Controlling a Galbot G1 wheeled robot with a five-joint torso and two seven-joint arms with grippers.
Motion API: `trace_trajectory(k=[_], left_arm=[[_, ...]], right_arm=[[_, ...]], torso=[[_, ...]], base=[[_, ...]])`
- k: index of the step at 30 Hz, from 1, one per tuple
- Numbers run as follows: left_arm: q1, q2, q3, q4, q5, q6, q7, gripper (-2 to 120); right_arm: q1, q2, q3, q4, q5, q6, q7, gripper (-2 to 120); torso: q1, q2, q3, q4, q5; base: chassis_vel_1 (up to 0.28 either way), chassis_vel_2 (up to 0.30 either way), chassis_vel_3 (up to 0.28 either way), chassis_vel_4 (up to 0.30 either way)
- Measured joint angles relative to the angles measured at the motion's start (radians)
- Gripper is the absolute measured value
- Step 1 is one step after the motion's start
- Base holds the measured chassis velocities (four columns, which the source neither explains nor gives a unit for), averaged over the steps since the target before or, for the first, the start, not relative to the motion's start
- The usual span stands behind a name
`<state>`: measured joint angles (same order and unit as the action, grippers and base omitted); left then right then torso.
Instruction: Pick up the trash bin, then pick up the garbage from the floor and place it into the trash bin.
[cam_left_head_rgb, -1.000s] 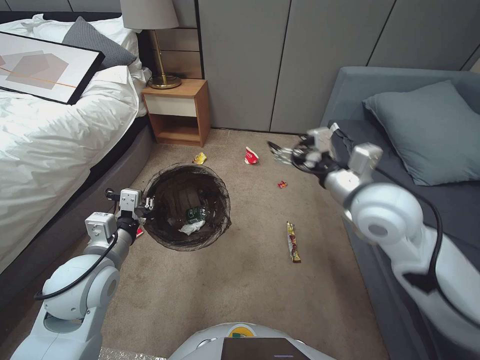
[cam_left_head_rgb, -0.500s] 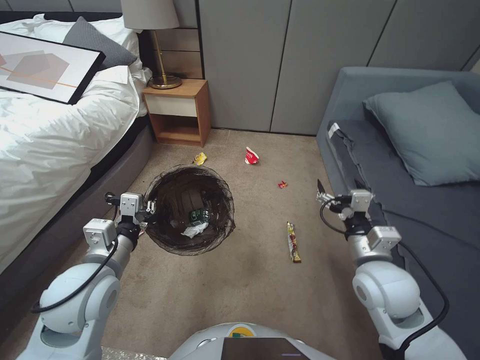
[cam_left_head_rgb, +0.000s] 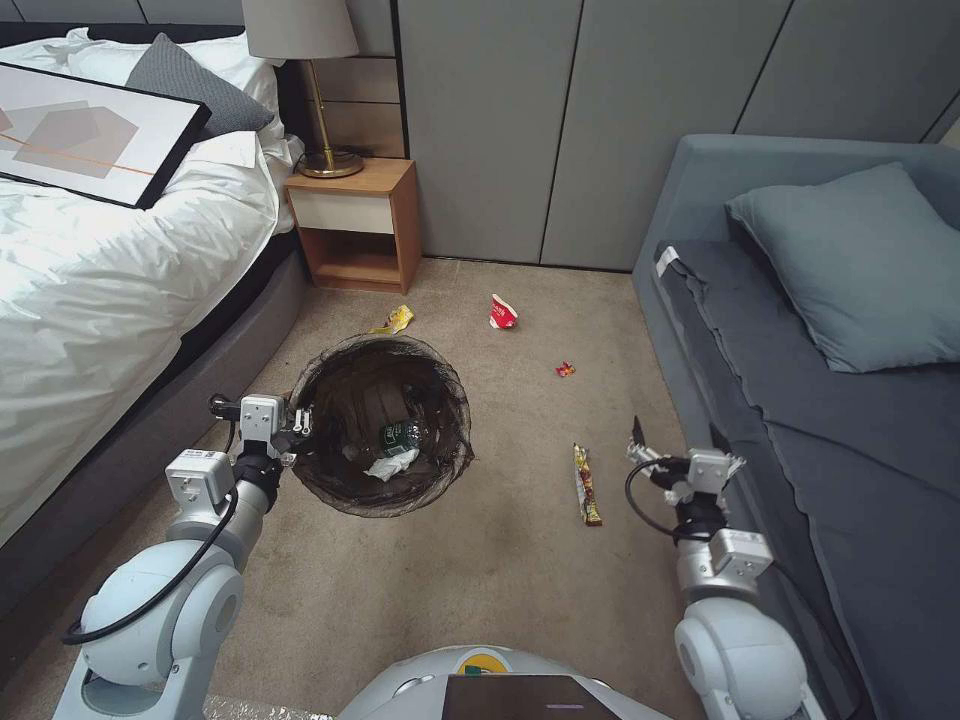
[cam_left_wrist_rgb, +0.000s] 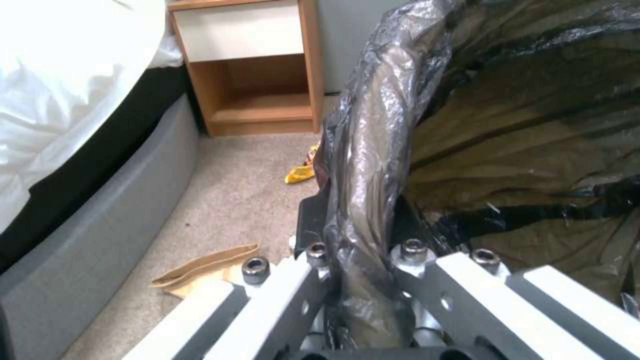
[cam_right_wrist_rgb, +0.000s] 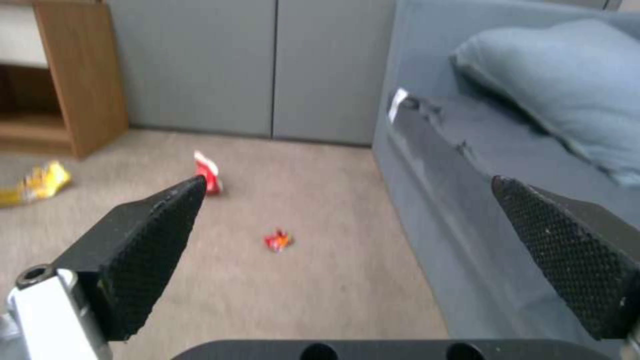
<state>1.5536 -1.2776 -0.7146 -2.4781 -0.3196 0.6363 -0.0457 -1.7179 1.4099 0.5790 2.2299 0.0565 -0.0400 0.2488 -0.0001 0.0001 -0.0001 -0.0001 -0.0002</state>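
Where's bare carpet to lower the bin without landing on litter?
Widest bare carpet lies near the robot's base, between trash bin, held by the left gripper, and the striped wrapper. Crowded: yellow wrapper, red wrapper and small red scrap toward the wall. Open right gripper hangs beside the sofa.

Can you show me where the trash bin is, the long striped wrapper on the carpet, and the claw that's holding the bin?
trash bin (cam_left_head_rgb: 440, 380), head view, on its bag-covered rim.
long striped wrapper (cam_left_head_rgb: 586, 485), head view, on its middle.
left gripper (cam_left_head_rgb: 297, 421), head view, between its fingertips, clamped on the bin's rim.
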Motion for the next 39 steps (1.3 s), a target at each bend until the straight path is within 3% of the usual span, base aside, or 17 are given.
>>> trace_trajectory(k=[6,8,20,28,39], left_arm=[[-0.005,0.001,0.000,0.001,-0.001,0.001,0.000,0],[0.000,0.005,0.000,0.001,0.005,0.003,0.002,0],[0.002,0.016,-0.015,0.000,0.007,0.014,0.004,0],[-0.002,0.019,-0.023,0.006,0.005,0.017,0.005,0],[-0.002,0.020,-0.023,0.010,0.005,0.018,0.005,0]], right_arm=[[0.025,-0.023,-0.026,-0.064,-0.007,-0.062,0.025,100],[0.151,-0.081,-0.075,-0.180,0.080,-0.183,0.041,100],[0.363,-0.128,-0.202,-0.461,0.339,-0.378,0.075,100],[0.418,-0.153,-0.223,-0.554,0.408,-0.463,0.079,100],[0.475,-0.172,-0.236,-0.673,0.412,-0.481,0.040,100]], torso=[[0.000,0.000,0.000,-0.0001,0.0001],[0.000,0.000,0.000,0.0003,0.0001],[0.000,0.000,0.000,0.0002,0.0002],[0.000,0.000,0.000,0.0000,0.0002],[0.000,0.000,0.000,0.0001,0.0002]], base=[[0.000,0.000,0.000,0.000],[0.000,0.000,0.000,0.000],[0.000,0.000,0.000,0.000],[0.000,0.000,0.000,0.000],[0.000,0.000,0.000,0.000]])
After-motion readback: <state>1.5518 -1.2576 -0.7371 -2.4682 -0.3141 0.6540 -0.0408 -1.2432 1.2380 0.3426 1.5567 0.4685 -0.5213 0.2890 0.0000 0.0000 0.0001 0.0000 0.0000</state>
